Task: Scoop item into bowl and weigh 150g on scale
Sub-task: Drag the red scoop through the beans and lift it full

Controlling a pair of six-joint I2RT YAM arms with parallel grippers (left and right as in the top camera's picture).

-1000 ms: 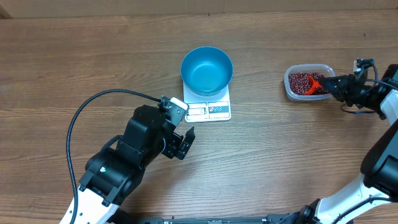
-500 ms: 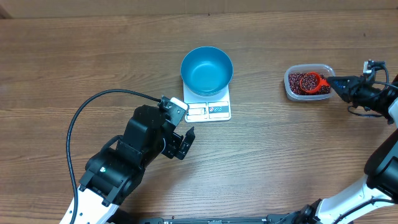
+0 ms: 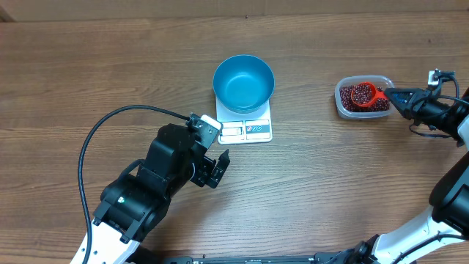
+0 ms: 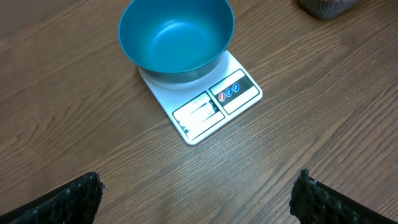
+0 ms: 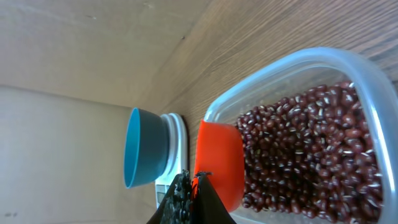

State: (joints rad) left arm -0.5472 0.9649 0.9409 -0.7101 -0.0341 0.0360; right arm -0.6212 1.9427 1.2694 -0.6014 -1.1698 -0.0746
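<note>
Nearby, the left gripper (image 3: pixel 217 169) stands wide open, holding nothing, before the scale (image 3: pixel 249 130) carrying the empty bowl (image 3: pixel 243 82). Farther right, the right gripper (image 3: pixel 391 96) clamps the scoop (image 3: pixel 363 94) handle; any tilt on the way over could spill beans (image 5: pixel 305 149). A second ago the scoop was dug into the tub (image 5: pixel 280 65); now it sits level and full.

Soft, even, fairly bright light covers the wooden table (image 3: pixel 88 66); shadows are faint. The bowl (image 4: pixel 177 37) shows a mild sheen inside. In the right wrist view, the dark fingertips (image 5: pixel 184 196) close to the lens blur, while the beans (image 5: pixel 311 155) are sharp.
</note>
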